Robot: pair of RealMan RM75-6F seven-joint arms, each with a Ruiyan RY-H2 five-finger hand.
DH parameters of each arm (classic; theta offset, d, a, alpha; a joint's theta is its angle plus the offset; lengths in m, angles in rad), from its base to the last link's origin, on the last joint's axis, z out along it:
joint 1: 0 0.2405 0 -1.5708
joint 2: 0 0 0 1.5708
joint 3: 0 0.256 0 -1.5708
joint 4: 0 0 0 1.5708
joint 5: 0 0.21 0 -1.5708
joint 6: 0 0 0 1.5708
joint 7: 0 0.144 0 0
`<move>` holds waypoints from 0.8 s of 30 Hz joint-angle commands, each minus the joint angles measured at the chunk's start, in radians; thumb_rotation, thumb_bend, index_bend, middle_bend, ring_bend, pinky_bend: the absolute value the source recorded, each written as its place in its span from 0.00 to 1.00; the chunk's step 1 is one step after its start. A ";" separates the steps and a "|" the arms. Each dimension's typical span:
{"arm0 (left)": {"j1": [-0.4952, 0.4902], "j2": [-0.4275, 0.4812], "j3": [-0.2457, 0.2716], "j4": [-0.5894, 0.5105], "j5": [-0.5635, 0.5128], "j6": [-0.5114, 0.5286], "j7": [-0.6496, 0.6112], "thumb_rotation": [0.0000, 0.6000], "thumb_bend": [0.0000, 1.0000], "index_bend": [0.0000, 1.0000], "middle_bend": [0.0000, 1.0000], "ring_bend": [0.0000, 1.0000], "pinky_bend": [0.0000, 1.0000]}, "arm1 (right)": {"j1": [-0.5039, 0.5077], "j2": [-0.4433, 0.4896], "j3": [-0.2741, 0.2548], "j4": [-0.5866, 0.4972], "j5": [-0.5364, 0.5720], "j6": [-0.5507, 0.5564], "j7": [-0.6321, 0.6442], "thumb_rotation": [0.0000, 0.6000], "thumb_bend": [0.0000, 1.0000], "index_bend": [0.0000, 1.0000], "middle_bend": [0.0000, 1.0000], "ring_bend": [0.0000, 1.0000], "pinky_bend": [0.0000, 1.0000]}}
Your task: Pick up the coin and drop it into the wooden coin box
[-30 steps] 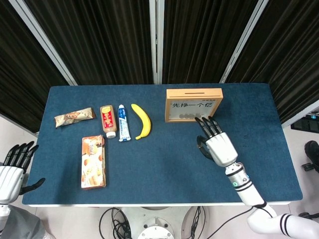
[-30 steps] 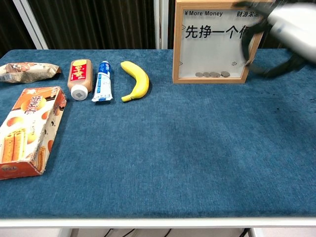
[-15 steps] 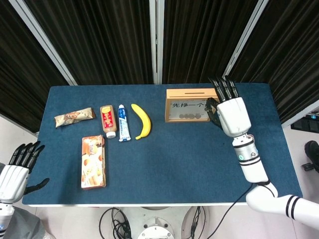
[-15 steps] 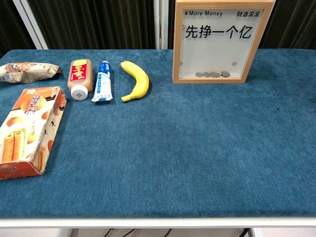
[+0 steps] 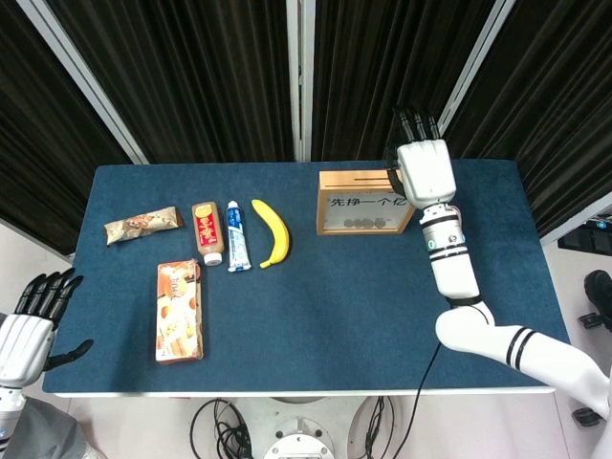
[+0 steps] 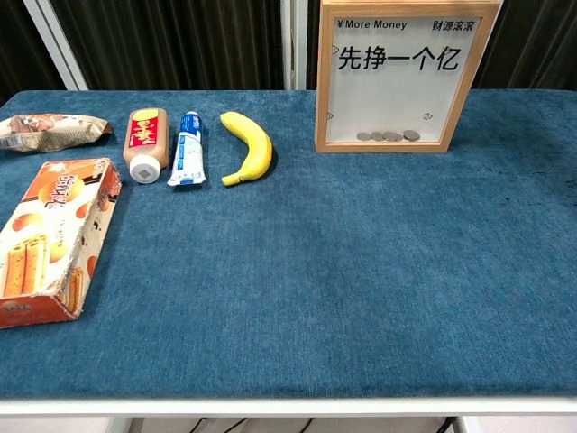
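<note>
Blue table (image 5: pixel 335 306); wooden coin box (image 5: pixel 365 201) upright, long axis left-right; right hand (image 5: pixel 425 167) fingers unclear.

Black pleated curtains (image 5: pixel 201 76) hang behind the blue table (image 5: pixel 325 306).

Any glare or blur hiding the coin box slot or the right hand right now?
Head view: sharp, evenly lit; the right hand covers the right end of the wooden coin box top, slot partly visible. Chest view: crisp, no glare on the box window; coins readable; box top cropped, hand out of frame.

Bright even light, soft shadows, sharp, perhaps slight edge distortion
</note>
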 commanded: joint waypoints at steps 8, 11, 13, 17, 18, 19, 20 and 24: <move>-0.008 0.008 -0.003 -0.013 0.000 -0.007 0.008 1.00 0.15 0.02 0.00 0.00 0.00 | 0.090 -0.045 0.011 0.038 0.313 -0.022 -0.170 1.00 0.37 0.83 0.07 0.00 0.00; -0.009 0.008 -0.002 -0.011 -0.003 -0.011 0.003 1.00 0.15 0.02 0.00 0.00 0.00 | 0.102 -0.050 -0.003 0.050 0.333 -0.019 -0.177 1.00 0.38 0.83 0.07 0.00 0.00; -0.010 0.007 -0.003 -0.008 -0.006 -0.014 0.000 1.00 0.15 0.02 0.00 0.00 0.00 | 0.107 -0.053 -0.015 0.058 0.337 -0.020 -0.175 1.00 0.38 0.83 0.07 0.00 0.00; -0.013 0.004 -0.003 -0.007 -0.004 -0.017 0.002 1.00 0.15 0.02 0.00 0.00 0.00 | 0.114 -0.061 -0.033 0.070 0.354 -0.018 -0.174 1.00 0.38 0.83 0.07 0.00 0.00; -0.014 0.004 -0.003 -0.008 -0.003 -0.017 0.004 1.00 0.15 0.02 0.00 0.00 0.00 | 0.117 -0.062 -0.037 0.074 0.361 -0.017 -0.177 1.00 0.38 0.83 0.07 0.00 0.00; -0.014 0.004 -0.003 -0.008 -0.002 -0.016 0.006 1.00 0.15 0.02 0.00 0.00 0.00 | 0.119 -0.063 -0.040 0.076 0.366 -0.016 -0.178 1.00 0.38 0.83 0.07 0.00 0.00; -0.014 0.004 -0.003 -0.009 -0.002 -0.016 0.007 1.00 0.15 0.02 0.00 0.00 0.00 | 0.121 -0.064 -0.042 0.079 0.372 -0.015 -0.178 1.00 0.38 0.83 0.07 0.00 0.00; -0.014 0.005 -0.003 -0.009 -0.004 -0.017 0.006 1.00 0.15 0.02 0.00 0.00 0.00 | 0.125 -0.064 -0.048 0.078 0.390 -0.013 -0.174 1.00 0.38 0.83 0.06 0.00 0.00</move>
